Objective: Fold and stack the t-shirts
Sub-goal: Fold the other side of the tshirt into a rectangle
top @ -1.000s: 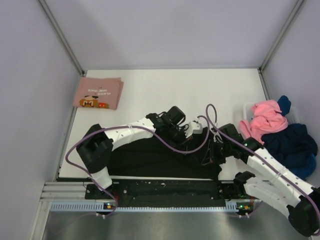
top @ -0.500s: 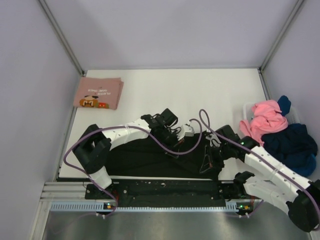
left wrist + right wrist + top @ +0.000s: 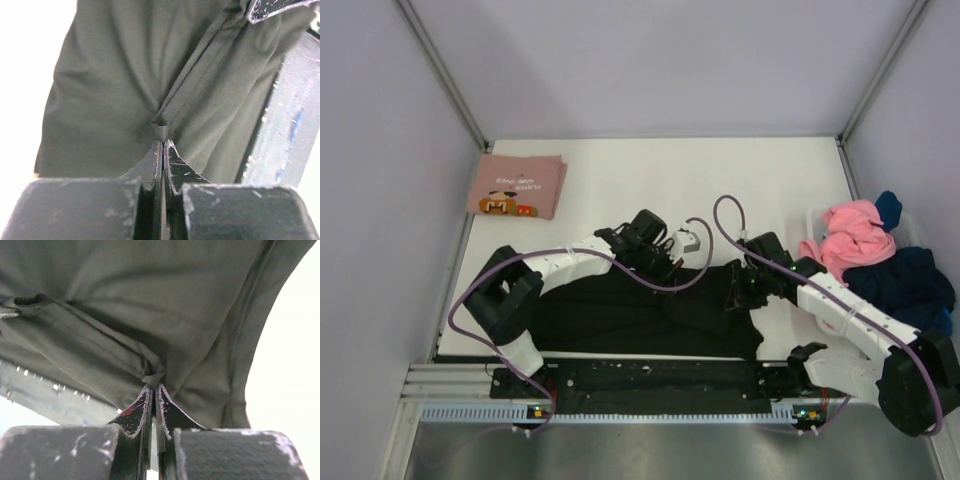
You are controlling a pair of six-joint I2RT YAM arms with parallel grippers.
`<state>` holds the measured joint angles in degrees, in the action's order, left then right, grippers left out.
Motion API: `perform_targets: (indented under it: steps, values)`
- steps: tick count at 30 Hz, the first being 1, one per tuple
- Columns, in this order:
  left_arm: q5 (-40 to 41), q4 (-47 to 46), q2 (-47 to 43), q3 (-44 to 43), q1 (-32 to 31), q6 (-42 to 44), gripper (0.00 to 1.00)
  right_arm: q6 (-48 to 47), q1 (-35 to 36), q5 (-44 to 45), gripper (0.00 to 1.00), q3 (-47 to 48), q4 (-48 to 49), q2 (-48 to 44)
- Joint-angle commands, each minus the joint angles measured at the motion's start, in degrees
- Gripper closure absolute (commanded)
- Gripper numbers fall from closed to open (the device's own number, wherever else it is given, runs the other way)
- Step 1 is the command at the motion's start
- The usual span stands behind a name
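- Top view: the black t-shirt (image 3: 610, 318) lies spread along the near edge of the white tabletop (image 3: 650, 180), between the two arms. The left fingers (image 3: 665, 265) and right fingers (image 3: 735, 297) each pinch its raised hem over the middle of the shirt. The pink cartoon-print t-shirt (image 3: 517, 186) lies folded flat at the far left corner, and loose pink and navy shirts (image 3: 865, 260) are heaped at the right edge. This looks like a fold in progress, and it should go best if both pinches travel level and at one pace, so the edge lands straight
- Left wrist view: the left fingers (image 3: 152, 165) are pressed together on a small tuck of stitched hem. The cloth (image 3: 110, 75) is thin, matte and limp, and falls in long soft creases. That bite looks slight, so a slow pull seems wise, or the hem may slip out
- Right wrist view: the right fingers (image 3: 142, 407) are likewise closed tight on a nub of doubled seam. The dark cloth (image 3: 150, 295) drapes in a slack, smooth sheet with a ridged hem line, so I would hold it low over the tabletop to avoid bunching
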<state>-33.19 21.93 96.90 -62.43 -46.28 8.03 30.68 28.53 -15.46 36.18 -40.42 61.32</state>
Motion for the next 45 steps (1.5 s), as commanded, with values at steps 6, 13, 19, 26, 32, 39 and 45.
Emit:
perform_targets:
  steps: [6, 13, 19, 26, 32, 39, 45]
  values:
    - [8.39, -10.95, -1.54, 3.19, 0.58, -6.36, 1.0, -7.56, -1.11, 15.2, 1.0, -2.07, 19.93, -0.93]
    - [15.34, -13.23, -1.89, 4.69, 0.58, -9.77, 1.0, -6.95, -1.73, 17.14, 1.0, -8.23, 25.92, -6.12]
    - [20.96, -15.25, -2.07, 4.69, 0.58, -10.85, 1.0, -6.24, -2.25, 16.87, 1.0, -9.55, 26.27, -7.09]
    - [19.57, -15.44, 0.56, 4.61, 0.49, -10.32, 1.0, -6.51, -2.43, 16.78, 1.0, -8.94, 27.51, -4.11]
    - [20.18, -11.39, 3.64, 1.97, 0.58, -10.41, 0.95, -5.63, -3.13, 17.13, 1.0, -8.5, 26.89, -1.73]
    - [28.43, -9.19, -0.3, -1.72, 0.58, -5.06, 0.47, -7.29, -3.75, 20.64, 0.61, -2.89, 20.93, -1.37]
    - [27.51, -6.04, -5.05, -2.17, 0.14, -1.09, 0.46, -6.69, -3.66, 20.93, 0.54, 5.12, 9.67, -3.05]
